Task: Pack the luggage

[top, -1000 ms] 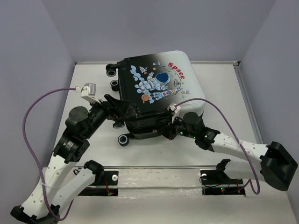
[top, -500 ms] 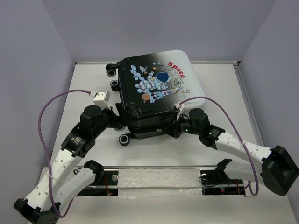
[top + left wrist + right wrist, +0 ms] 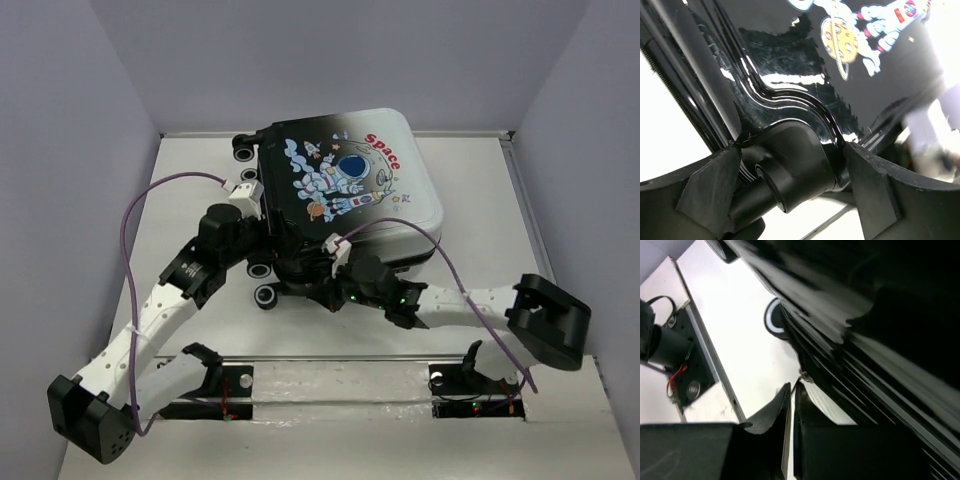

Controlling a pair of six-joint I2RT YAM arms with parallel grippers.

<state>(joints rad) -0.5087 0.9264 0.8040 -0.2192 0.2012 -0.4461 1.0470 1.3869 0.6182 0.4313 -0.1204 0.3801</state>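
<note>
Glossy, round-cornered hard-shell luggage (image 3: 345,190) is lying flat, long axis crosswise, wheels (image 3: 265,296) facing the tabletop's (image 3: 480,200) left edge. Left end effector (image 3: 792,150) is gaping apart; right end effector (image 3: 792,390) is sitting pressed together.

Top camera – high, behind near edge of table (image 3: 480,200), looking down and forward; whole table and suitcase (image 3: 350,180) in frame. Left wrist camera – very near, looking between own pincer (image 3: 792,172) fingers onto glossy suitcase surface; astronaut print (image 3: 850,40) shared with top view. Right wrist camera sits low against suitcase side, tilted, blurred; own pincer (image 3: 791,405) at bottom, wheel (image 3: 774,320) and table shared with top view.
</note>
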